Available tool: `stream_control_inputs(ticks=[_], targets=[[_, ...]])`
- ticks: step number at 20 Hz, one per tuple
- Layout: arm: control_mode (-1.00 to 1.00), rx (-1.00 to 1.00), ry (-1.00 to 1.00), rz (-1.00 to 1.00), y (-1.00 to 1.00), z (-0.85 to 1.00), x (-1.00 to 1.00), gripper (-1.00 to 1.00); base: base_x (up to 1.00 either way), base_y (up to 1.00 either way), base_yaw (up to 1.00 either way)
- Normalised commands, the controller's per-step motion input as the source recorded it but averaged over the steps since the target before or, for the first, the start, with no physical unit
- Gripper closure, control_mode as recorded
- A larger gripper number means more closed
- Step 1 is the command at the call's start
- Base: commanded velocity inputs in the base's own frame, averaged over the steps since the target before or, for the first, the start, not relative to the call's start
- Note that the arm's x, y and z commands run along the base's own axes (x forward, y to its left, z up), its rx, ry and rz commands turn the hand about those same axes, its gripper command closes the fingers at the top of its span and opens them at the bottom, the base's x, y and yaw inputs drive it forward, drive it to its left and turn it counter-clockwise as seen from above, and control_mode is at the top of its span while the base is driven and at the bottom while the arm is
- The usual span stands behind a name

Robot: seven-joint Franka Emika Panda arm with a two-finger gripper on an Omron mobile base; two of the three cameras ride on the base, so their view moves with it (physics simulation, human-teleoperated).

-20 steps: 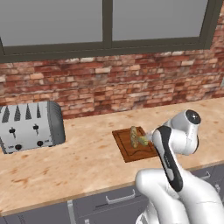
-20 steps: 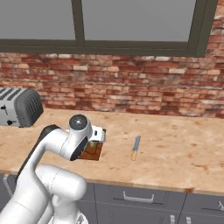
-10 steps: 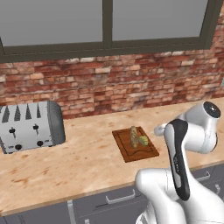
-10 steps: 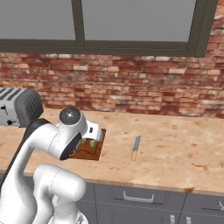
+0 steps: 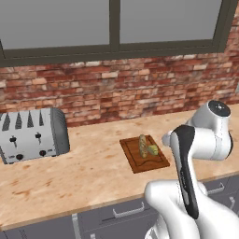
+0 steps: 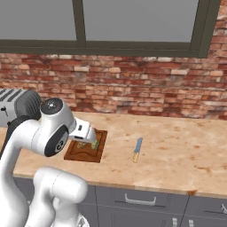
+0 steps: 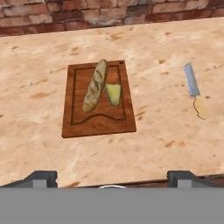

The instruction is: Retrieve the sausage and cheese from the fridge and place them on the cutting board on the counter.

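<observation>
My claw [image 7: 112,177], jaws spread wide and holding nothing, hangs above the counter [image 7: 39,144]. Below it I count one cutting board [image 7: 97,121] bearing one sausage [image 7: 95,85] and one cheese [image 7: 113,93] wedge, touching side by side. One knife [image 7: 194,89] lies apart on the stone; one toaster [image 5: 32,134] stands farther along.

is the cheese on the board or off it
On it. The cheese lies inside the groove of the board, right beside the sausage, with the open fingers pulled back clear of both.
</observation>
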Motion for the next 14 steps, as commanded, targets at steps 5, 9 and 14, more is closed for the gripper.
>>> stream_control_inputs(ticks=[5, 9, 14], targets=[[-1.0, 0.0, 0.0, 0.0, 0.0, 0.0, 0.0, -1.0, 0.0, 0.0, 0.0], [1.0, 0.0, 0.0, 0.0, 0.0, 0.0, 0.0, -1.0, 0.0, 0.0, 0.0], [1.0, 0.0, 0.0, 0.0, 0.0, 0.0, 0.0, -1.0, 0.0, 0.0, 0.0]])
